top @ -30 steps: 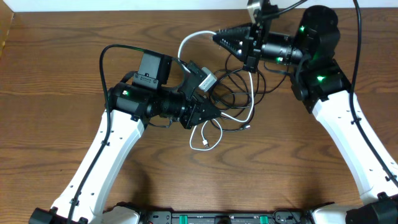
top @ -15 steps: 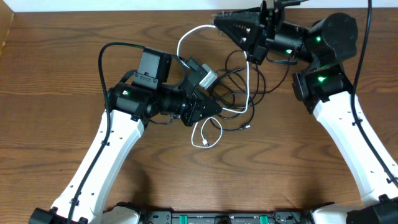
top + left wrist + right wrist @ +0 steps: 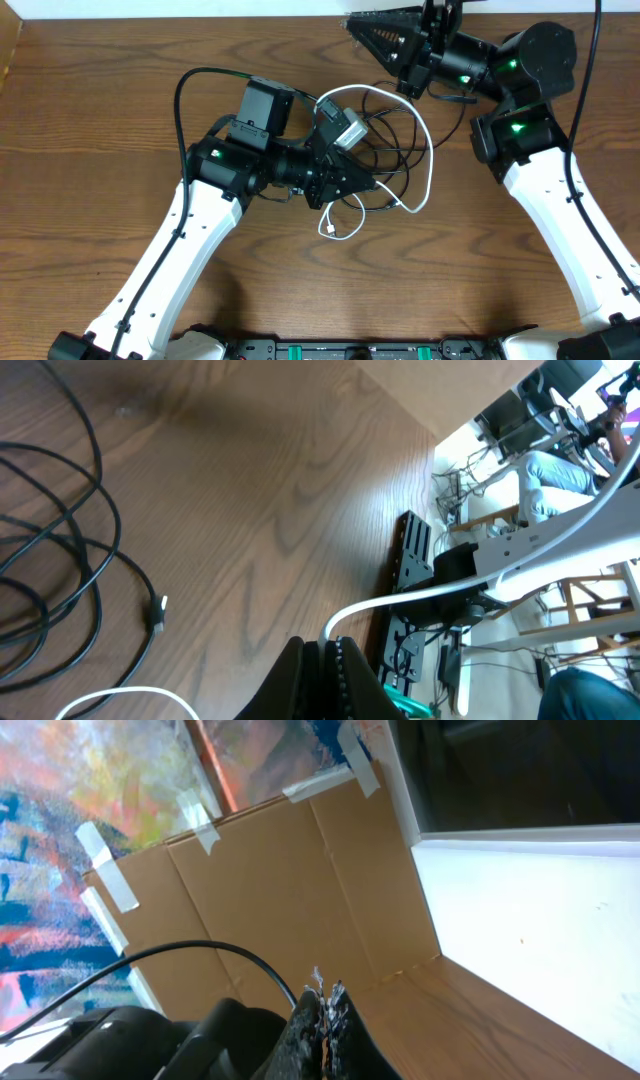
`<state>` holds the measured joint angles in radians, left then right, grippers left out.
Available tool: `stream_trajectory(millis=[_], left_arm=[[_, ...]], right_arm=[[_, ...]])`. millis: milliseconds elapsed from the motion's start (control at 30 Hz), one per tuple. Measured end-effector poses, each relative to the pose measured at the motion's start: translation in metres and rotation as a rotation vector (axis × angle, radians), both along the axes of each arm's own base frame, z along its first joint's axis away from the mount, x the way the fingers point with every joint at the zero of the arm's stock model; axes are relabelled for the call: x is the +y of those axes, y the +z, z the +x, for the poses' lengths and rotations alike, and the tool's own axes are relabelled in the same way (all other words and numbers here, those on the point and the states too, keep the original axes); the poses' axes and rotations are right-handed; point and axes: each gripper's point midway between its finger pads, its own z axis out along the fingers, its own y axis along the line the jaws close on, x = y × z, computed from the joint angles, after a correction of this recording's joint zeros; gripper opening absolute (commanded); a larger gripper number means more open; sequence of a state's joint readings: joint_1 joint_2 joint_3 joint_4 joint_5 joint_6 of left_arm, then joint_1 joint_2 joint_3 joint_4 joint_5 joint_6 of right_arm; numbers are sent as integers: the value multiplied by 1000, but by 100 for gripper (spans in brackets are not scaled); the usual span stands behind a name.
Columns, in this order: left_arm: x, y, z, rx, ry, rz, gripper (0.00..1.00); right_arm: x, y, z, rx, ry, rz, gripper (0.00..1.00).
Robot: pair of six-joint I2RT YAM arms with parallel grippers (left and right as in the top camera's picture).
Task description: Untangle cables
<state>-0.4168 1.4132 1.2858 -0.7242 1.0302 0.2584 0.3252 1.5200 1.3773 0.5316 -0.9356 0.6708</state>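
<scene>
L claw clamped on white cable; black cables at its 1 o'clock. R claw together, cables at its 6 o'clock.

A wooden table carries tangled black cables and a white cable.

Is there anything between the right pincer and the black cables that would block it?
No solid thing is visible. The right pincer, shut, is apart from the black cables, with bare table between. Only the white cable, gripped by the left pincer, arcs across that tangle.
</scene>
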Motion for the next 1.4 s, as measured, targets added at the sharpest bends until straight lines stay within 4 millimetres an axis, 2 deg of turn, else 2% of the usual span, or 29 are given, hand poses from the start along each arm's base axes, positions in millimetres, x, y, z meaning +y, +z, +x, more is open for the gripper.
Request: stream_trajectory(millis=[200, 300, 433, 567, 667, 833, 1067, 1400], left_arm=[[2, -5, 4, 12, 36, 34, 7], [5, -10, 6, 21, 59, 62, 8], [7, -13, 8, 28, 76, 79, 7], [8, -14, 8, 30, 80, 86, 7], [9, -17, 5, 44, 79, 99, 8], [16, -26, -6, 63, 48, 143, 7], [21, -34, -9, 49, 39, 187, 8], [26, -39, -12, 31, 20, 219, 8]], right_arm=[[-3, 5, 0, -26, -11, 14, 2], [-13, -2, 12, 22, -46, -2, 27], [-31, -32, 33, 164, -118, -68, 50], [-35, -77, 38, 281, -143, -184, 69], [-35, -100, 35, 310, -139, -256, 78], [-33, -113, 26, 289, -99, -314, 80], [-29, -123, 12, 298, -29, -344, 73], [-16, -123, -16, 313, 125, -338, 73]])
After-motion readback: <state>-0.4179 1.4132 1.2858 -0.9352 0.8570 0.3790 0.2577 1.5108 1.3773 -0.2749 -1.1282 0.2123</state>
